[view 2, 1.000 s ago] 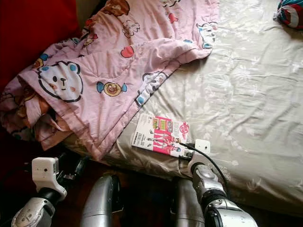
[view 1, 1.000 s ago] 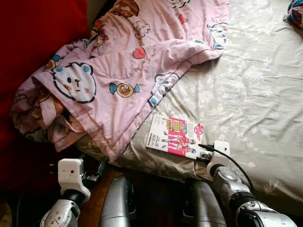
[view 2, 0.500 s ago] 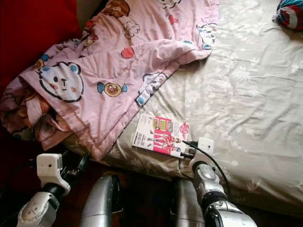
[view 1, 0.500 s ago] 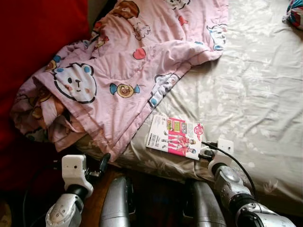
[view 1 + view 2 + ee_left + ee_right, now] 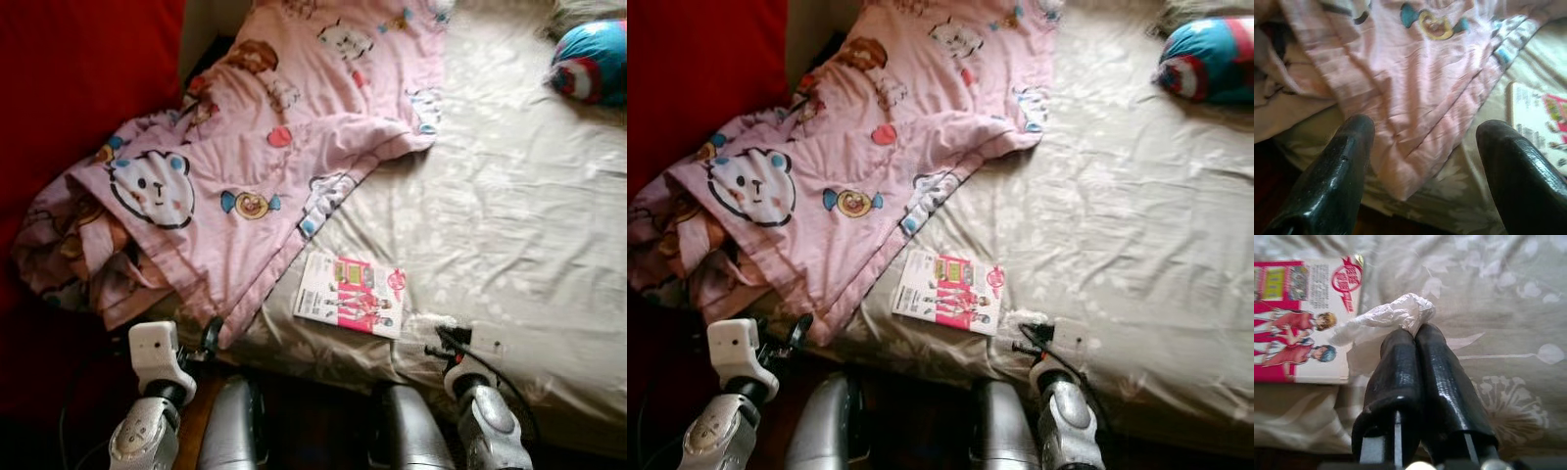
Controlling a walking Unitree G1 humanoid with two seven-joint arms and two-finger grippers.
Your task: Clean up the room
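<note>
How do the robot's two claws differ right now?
The left claw is open, its fingers spread wide and holding nothing, aimed at the pink quilt. The right claw is shut on a crumpled white tissue, beside the pink booklet on the bed. Both have two black fingers and sit at the bed's near edge.

left arm low at the left, bent up from below, silver forearm with white wrist block; left gripper point(image 5: 1422, 147) fingers spread wide apart, nothing between them. right arm low at the right, silver forearm rising, white wrist block with a black cable looped off it; right gripper point(image 5: 1417, 335) fingers pressed together side by side, tips pinching a crumpled white wad point(image 5: 1396, 316).
</note>
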